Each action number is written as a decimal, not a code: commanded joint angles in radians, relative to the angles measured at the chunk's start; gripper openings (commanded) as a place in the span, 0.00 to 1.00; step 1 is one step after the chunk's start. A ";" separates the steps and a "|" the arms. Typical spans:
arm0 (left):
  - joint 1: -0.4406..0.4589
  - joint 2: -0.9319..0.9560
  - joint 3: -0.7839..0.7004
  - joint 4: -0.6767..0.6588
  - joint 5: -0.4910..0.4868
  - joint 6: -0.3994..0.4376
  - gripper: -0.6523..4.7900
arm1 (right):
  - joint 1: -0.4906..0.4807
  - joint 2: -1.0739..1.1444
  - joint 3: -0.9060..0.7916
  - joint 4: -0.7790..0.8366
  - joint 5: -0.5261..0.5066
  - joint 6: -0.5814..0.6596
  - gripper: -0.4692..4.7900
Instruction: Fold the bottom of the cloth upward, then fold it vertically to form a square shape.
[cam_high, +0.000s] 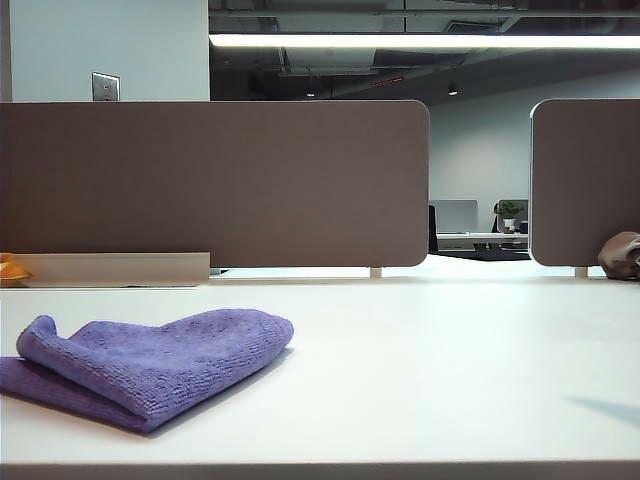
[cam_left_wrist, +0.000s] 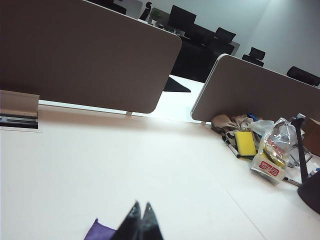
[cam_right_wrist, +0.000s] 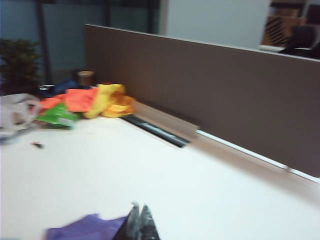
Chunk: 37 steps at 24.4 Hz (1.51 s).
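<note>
Left pincer clenched, empty, above cloth. Right pincer clenched, empty, over cloth edge. Cloth folded over, lying on desk in front of long brown partition, toward its left end.

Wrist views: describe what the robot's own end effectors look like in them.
Only the tips show. The left end effector appears as two dark, glossy black, pointed fingers tapering to a sharp wedge. The right end effector looks alike: dark, shiny, pointed, slightly blurred. No cables, markings or arm links are visible.
</note>
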 joint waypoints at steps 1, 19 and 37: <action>0.001 0.000 0.002 0.013 0.001 0.007 0.11 | -0.154 -0.005 -0.011 -0.110 -0.119 -0.034 0.08; 0.001 0.000 -0.152 0.041 -0.111 0.068 0.11 | -0.812 -0.019 -0.098 -0.071 -0.576 -0.049 0.08; 0.001 0.001 -0.549 0.517 -0.201 0.121 0.11 | -0.812 -0.057 -0.436 0.265 -0.557 0.116 0.08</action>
